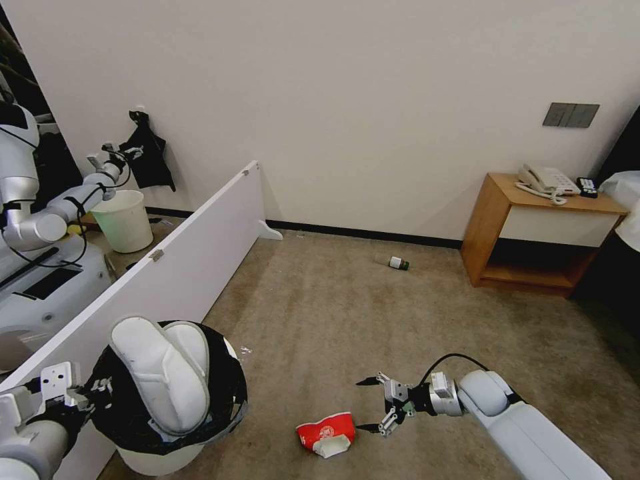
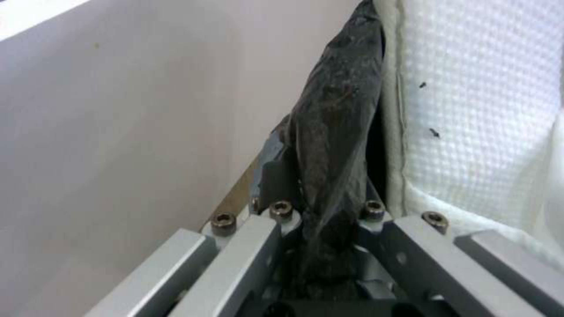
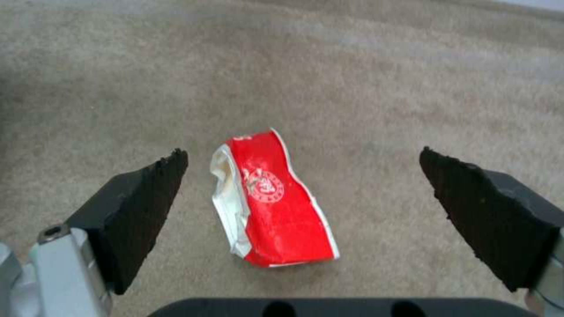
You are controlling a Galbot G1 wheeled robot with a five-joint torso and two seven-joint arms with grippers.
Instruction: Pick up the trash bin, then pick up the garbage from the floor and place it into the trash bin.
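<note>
The left claw (image 1: 100, 387) is pinched tight on the black-bagged rim of the bin (image 1: 170, 460), holding it beside the white board (image 1: 173, 267). Two white slippers (image 1: 163, 373) stick up out of the bin. The right claw (image 1: 368, 405) is wide open and holds nothing, just beside the red packet (image 1: 327, 432) on the floor (image 1: 400, 320). A small bottle (image 1: 399, 263) lies far off near the wall.

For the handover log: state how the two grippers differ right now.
The left gripper is shut on the trash bin rim; the right gripper is open, empty. Left holds beside the white panel; right hangs over the red-and-white packet on the floor.
</note>
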